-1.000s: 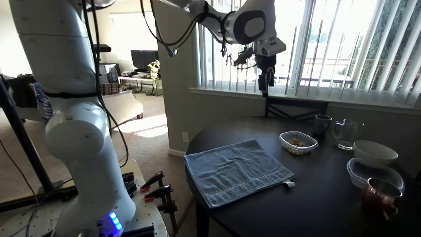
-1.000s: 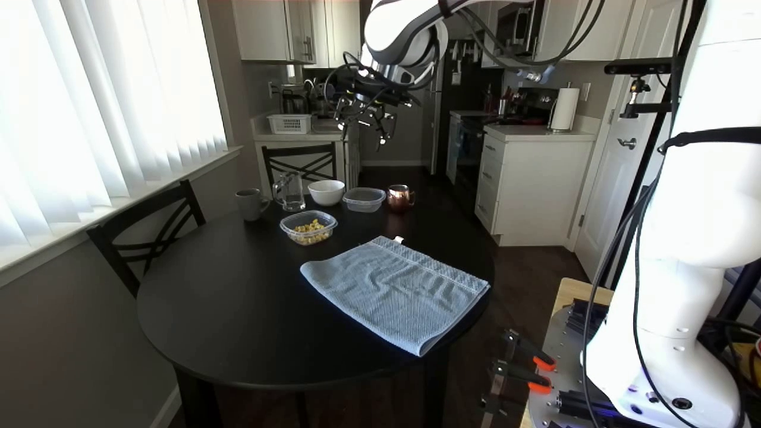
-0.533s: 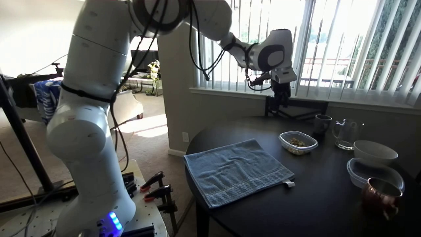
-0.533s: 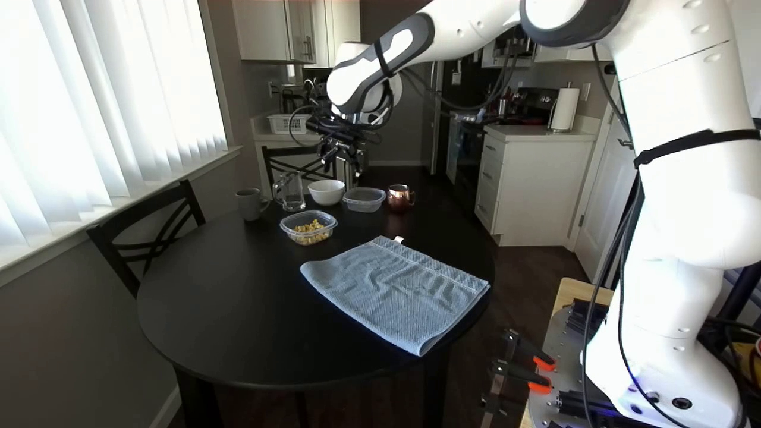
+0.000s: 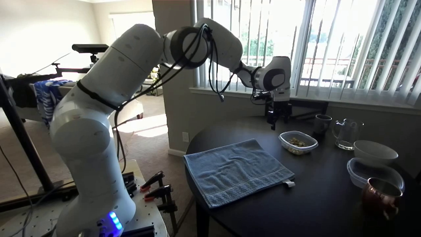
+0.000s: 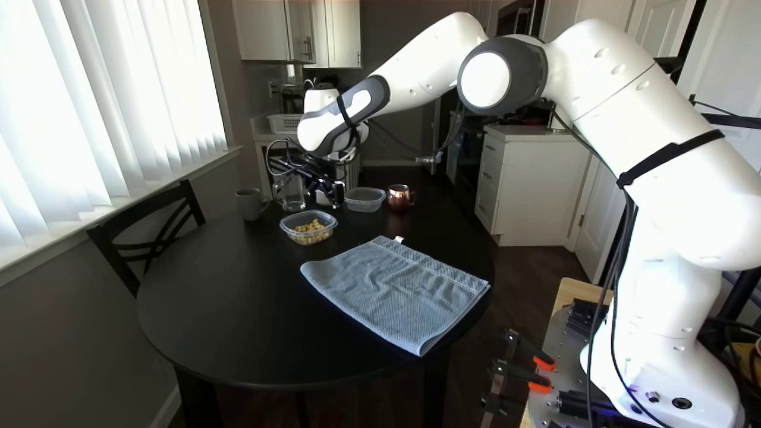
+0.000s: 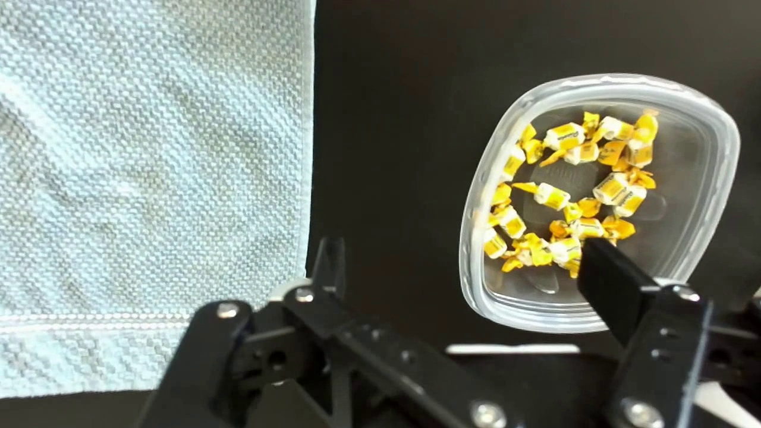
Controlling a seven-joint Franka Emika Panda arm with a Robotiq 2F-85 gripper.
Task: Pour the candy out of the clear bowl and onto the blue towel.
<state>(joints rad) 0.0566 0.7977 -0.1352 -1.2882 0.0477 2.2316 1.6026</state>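
The candy [image 7: 612, 188], yellow and white wrapped pieces, lies in the clear bowl [image 7: 618, 83], a see-through rounded plastic container standing upright on the dark table. The bowl shows in both exterior views [image 5: 297, 133] [image 6: 288, 230]. The blue towel [image 5: 236, 174] lies flat and wrinkled beside it; it fills the left of the wrist view [image 7: 148, 178]. My gripper [image 7: 461, 261] is open and empty, pointing down above the table near the bowl. In the wrist view its right finger overlaps the bowl's lower edge, its left finger is near the towel's edge. It shows in both exterior views [image 5: 279, 123] [image 6: 324, 193].
A grey mug [image 5: 321, 124], a glass mug [image 5: 351, 134], a white bowl [image 5: 375, 153], another see-through container [image 5: 357, 184] and a copper mug [image 5: 381, 197] stand on the table [image 6: 226, 297] beyond the clear bowl. A dark chair [image 6: 151, 226] stands at the window side.
The arm has reached out and come down over the table. The gripper has moved from high up near the window to low beside the clear bowl. The bowl, candy and towel have not moved.
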